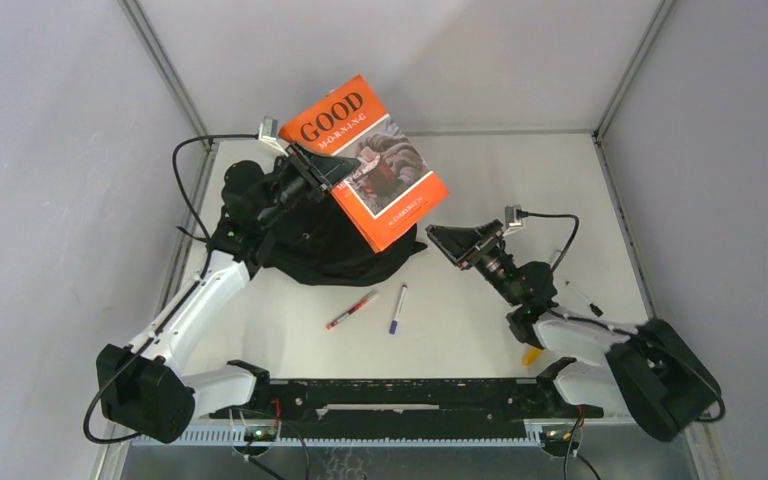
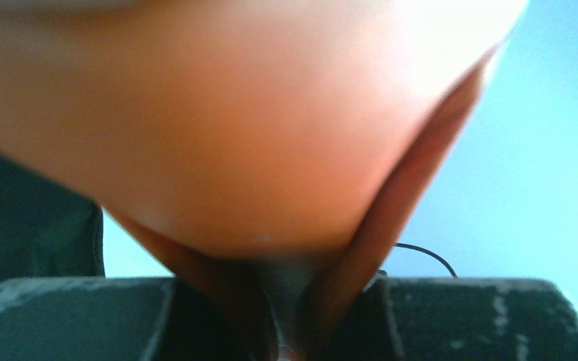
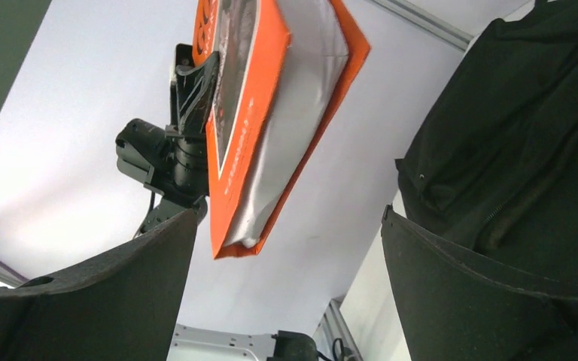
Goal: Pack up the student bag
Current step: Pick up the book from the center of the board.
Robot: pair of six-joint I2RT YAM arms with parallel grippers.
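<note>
We saw two arms. The left arm (image 1: 195, 300) had long white shells with black joints between them, and a fat black motor at its bottom end. The right arm (image 1: 580, 338) looked the same. Each arm ended in a black claw: the left gripper (image 1: 332, 176) and the right gripper (image 1: 446, 246). Up close, the right gripper's fingers (image 3: 482, 301) were wide, flat and dull black. A small grey camera box (image 1: 268, 128) sat on the left wrist, with a thin black cable (image 1: 210, 138) coming out of it. A second black cable (image 1: 560, 216) came from the right wrist. Both arms were fixed to a long black rail (image 1: 400, 395).
</note>
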